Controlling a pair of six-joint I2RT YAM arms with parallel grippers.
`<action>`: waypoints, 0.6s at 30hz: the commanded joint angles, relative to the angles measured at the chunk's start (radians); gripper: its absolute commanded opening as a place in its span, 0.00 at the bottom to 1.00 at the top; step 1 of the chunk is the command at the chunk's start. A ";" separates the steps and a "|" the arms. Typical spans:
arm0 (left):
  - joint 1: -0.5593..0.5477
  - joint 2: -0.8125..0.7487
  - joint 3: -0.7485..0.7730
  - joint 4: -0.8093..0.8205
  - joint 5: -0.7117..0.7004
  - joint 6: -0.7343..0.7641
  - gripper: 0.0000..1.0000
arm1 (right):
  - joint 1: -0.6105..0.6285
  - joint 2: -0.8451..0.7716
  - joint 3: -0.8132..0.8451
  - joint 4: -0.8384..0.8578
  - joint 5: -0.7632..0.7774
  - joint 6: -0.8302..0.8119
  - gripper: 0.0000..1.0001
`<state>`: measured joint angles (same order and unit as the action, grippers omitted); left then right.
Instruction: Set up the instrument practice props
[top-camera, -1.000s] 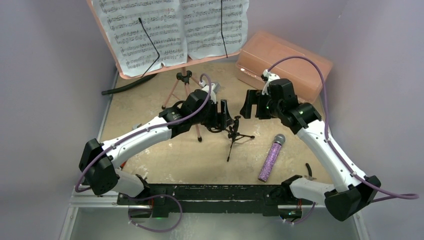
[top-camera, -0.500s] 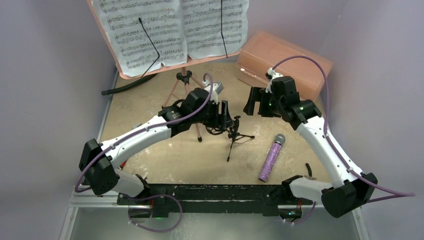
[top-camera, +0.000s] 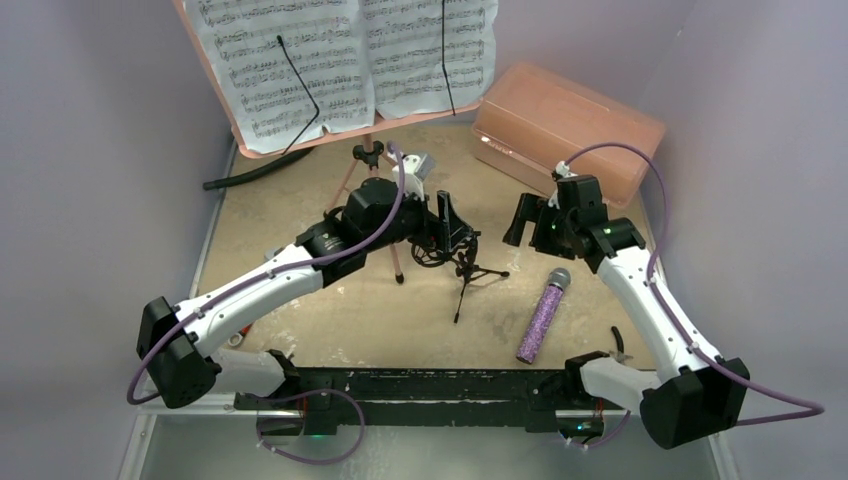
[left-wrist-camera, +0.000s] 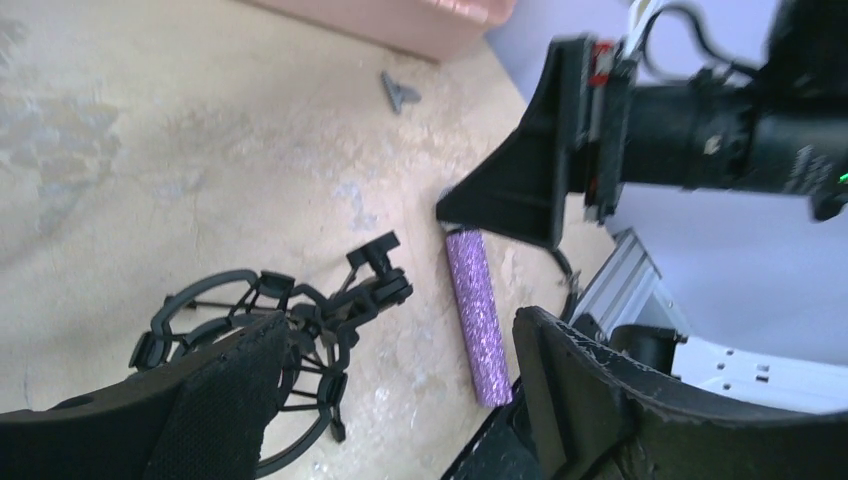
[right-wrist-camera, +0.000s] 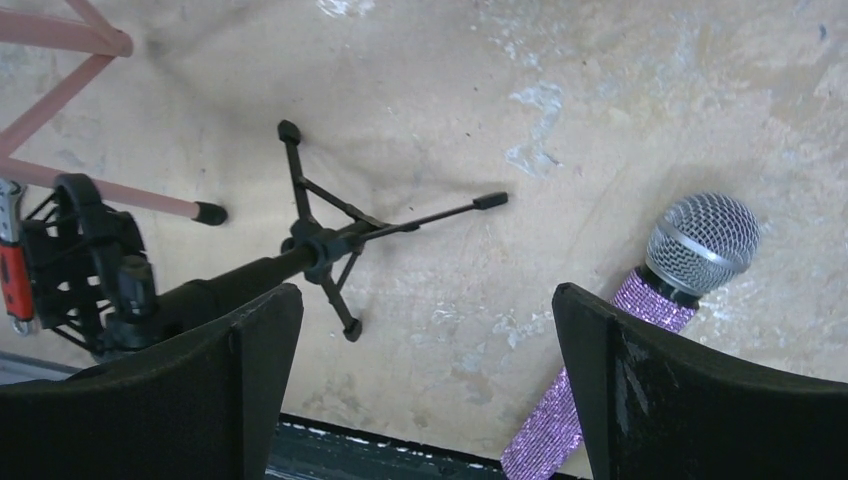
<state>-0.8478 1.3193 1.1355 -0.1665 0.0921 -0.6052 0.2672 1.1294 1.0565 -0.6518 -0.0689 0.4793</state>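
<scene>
The pink music stand (top-camera: 368, 160) stands at the back with white sheet-music pages (top-camera: 345, 55) on it. The small black mic stand (top-camera: 468, 270) rests on its tripod legs mid-table, its ring mount (left-wrist-camera: 230, 325) close beside one finger of my left gripper (left-wrist-camera: 400, 400). That gripper is open with nothing between its fingers. The purple glitter microphone (top-camera: 543, 315) lies flat on the table to the right, also showing in the left wrist view (left-wrist-camera: 478, 310). My right gripper (right-wrist-camera: 430, 390) hovers open between the tripod (right-wrist-camera: 320, 240) and the microphone (right-wrist-camera: 690, 250), holding nothing.
A salmon plastic box (top-camera: 565, 125) sits at the back right. A black hose (top-camera: 250, 172) lies at the back left by the wall. A red-handled tool (right-wrist-camera: 12, 280) shows past the pink stand legs (right-wrist-camera: 100, 190). A small black piece (top-camera: 620, 345) lies near the right arm's base.
My left gripper has opened wider and its arm has shifted left and back by the ring mount. My right gripper has moved right and nearer, toward the microphone's head.
</scene>
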 joint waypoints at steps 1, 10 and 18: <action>-0.006 -0.054 -0.026 0.144 -0.067 0.036 0.84 | -0.021 -0.047 -0.052 0.002 0.045 0.043 0.98; -0.005 -0.073 -0.056 0.196 -0.128 0.019 0.90 | -0.100 -0.052 -0.175 -0.017 0.104 0.066 0.98; -0.004 -0.082 -0.066 0.208 -0.150 0.025 0.91 | -0.184 0.018 -0.240 -0.001 0.177 0.079 0.98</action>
<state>-0.8513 1.2751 1.0748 -0.0143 -0.0303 -0.5903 0.1104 1.1267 0.8371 -0.6537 0.0402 0.5331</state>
